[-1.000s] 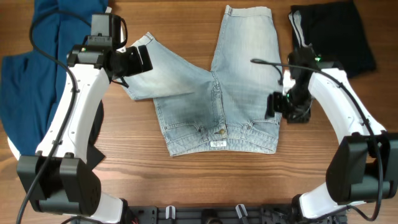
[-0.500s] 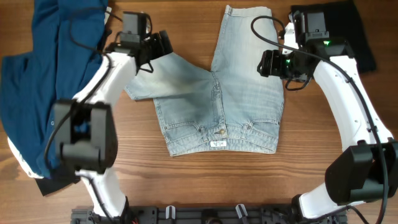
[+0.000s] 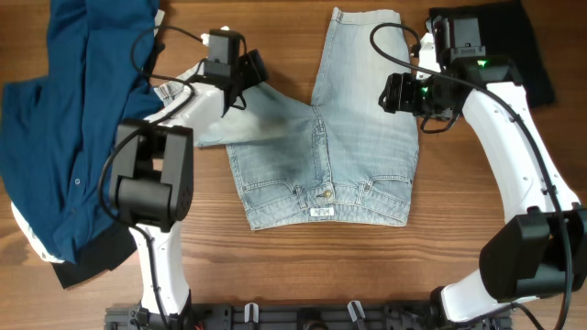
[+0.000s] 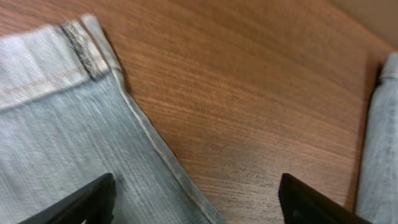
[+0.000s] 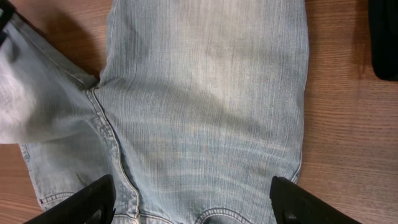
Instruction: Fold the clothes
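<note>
The pale-blue denim shorts (image 3: 339,147) lie flat at the table's middle, waistband towards the front. One leg splays to the left and the other points to the back. My left gripper (image 3: 249,70) is open at the splayed leg's back edge. In the left wrist view (image 4: 198,202) one finger (image 4: 87,200) is over the denim and the other over bare wood, with the seam edge (image 4: 155,146) between them. My right gripper (image 3: 393,93) hovers open over the other leg (image 5: 205,93), holding nothing. Its fingertips (image 5: 87,202) stand wide apart.
A large dark-blue shirt (image 3: 64,119) lies bunched along the left side, beside the left arm. Black shorts (image 3: 509,46) lie at the back right corner, their edge (image 5: 385,37) showing in the right wrist view. Bare wood lies in front of the waistband.
My left gripper has moved back and to the right along the splayed leg, and its jaws have narrowed a little. My right gripper went from the waistband up to the leg, then stayed.
</note>
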You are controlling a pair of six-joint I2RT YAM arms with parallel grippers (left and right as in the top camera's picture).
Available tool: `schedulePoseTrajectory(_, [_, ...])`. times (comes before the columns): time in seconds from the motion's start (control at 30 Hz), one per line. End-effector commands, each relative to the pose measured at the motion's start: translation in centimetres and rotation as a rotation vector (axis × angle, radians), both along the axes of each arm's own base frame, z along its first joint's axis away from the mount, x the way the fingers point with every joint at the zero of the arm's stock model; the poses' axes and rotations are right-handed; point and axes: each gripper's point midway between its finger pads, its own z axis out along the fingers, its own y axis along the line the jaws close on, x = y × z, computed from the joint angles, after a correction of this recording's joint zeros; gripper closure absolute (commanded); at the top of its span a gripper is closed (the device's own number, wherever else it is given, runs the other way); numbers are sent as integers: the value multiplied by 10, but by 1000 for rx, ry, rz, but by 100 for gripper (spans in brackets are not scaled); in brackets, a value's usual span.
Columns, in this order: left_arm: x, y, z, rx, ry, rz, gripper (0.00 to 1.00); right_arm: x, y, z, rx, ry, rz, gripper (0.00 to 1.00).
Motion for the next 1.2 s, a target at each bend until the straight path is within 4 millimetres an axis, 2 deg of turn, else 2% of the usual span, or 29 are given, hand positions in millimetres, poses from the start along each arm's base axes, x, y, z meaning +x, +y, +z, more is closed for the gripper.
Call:
schedulePoseTrajectory(0.0, [-4,0,-21,50,23,30,25,2,0,6,-2,-19,6,20])
schedulePoseTrajectory(0.1, [-6,-3,-29,63,33,30,35,2,0,6,-2,-18,6,20])
schedulePoseTrajectory(0.3, [-13,-4,-56,76,81,23,66,3,1,6,-2,-23,6,20])
schedulePoseTrajectory(0.33, [-14,-4,-62,77,91,25,74,3,1,6,-2,-23,6,20])
schedulePoseTrajectory(0.4, [-14,-5,-66,70,96,25,96,3,1,6,-2,-23,6,20])
schedulePoseTrajectory(0.6, [-11,-9,-62,55,84,8,96,3,1,6,-2,-23,6,20])
schedulePoseTrajectory(0.73, [12,-23,-28,109,11,-108,96,4,1,7,-1,-27,6,20])
schedulePoseTrajectory(0.93, [53,-33,38,149,-137,-121,96,3,1,6,-1,-25,6,20])
schedulePoseTrajectory(1.0, [63,-36,52,133,-204,-116,96,3,1,6,-1,-24,6,20])
schedulePoseTrajectory(1.17, [77,-52,66,108,-312,-123,96,4,1,7,0,-26,5,20])
